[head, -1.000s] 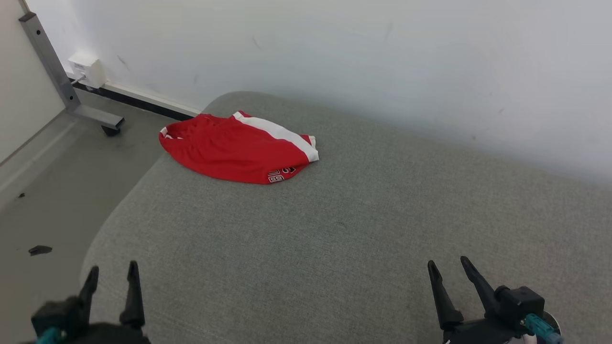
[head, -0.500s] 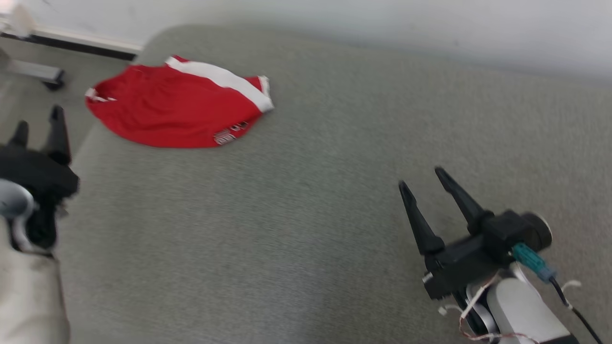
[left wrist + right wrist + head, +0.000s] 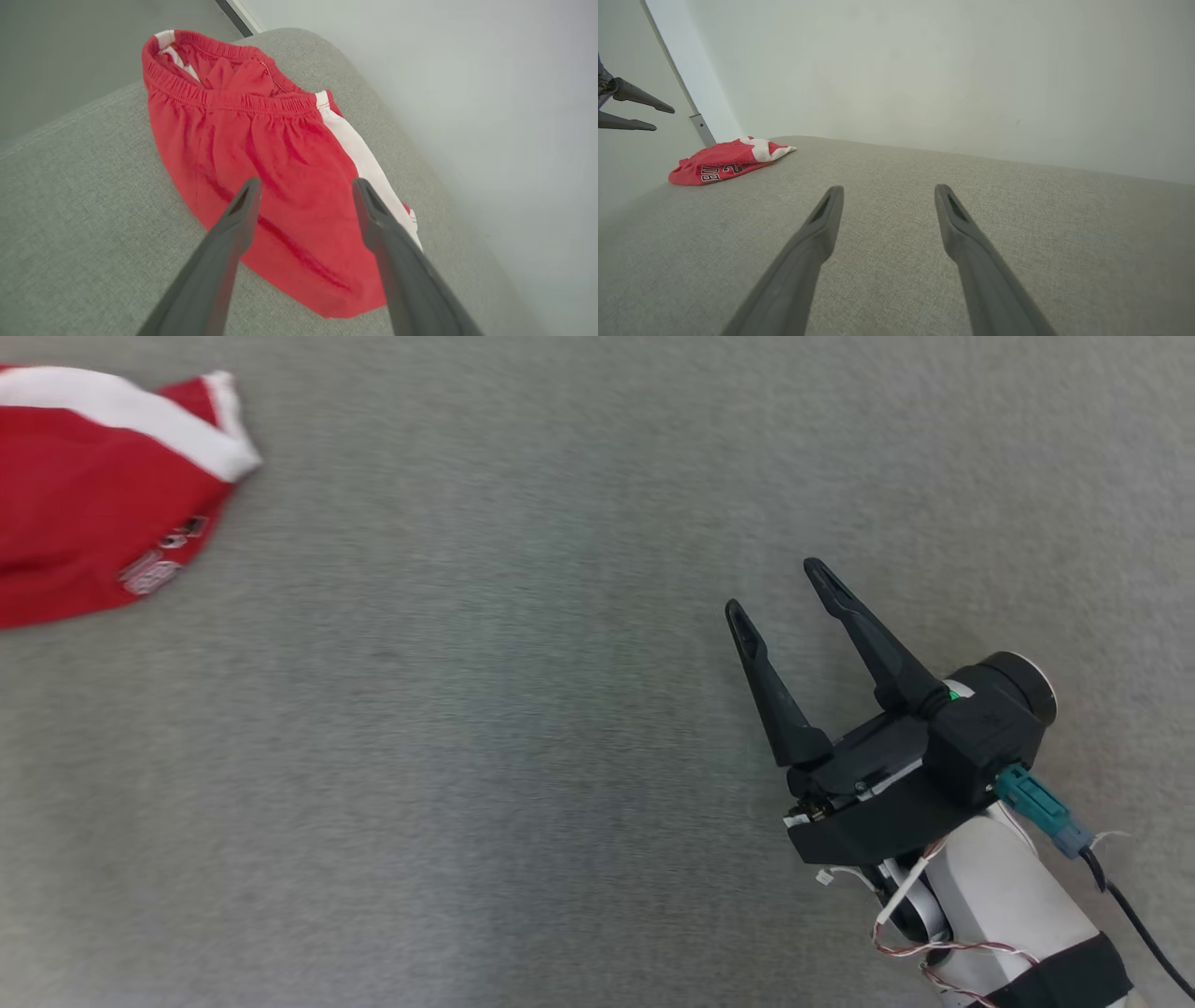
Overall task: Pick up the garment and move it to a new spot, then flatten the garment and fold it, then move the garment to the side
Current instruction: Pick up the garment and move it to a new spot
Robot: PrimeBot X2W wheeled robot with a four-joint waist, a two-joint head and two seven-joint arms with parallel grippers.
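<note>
both claws are spread wide with nothing in them. the left gripper (image 3: pixel 306 182) hangs above the red shorts (image 3: pixel 261 154), not touching, which lie crumpled by the grey cushion (image 3: pixel 467 756) corner; the right gripper (image 3: pixel 773 585) is over bare fabric, well apart from them

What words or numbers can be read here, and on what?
"BU" and "2": print on the red shorts, in the right wrist view; the rest is lost in the folds.
The same print in the head view: too blurred to read.
I see no other text.
</note>
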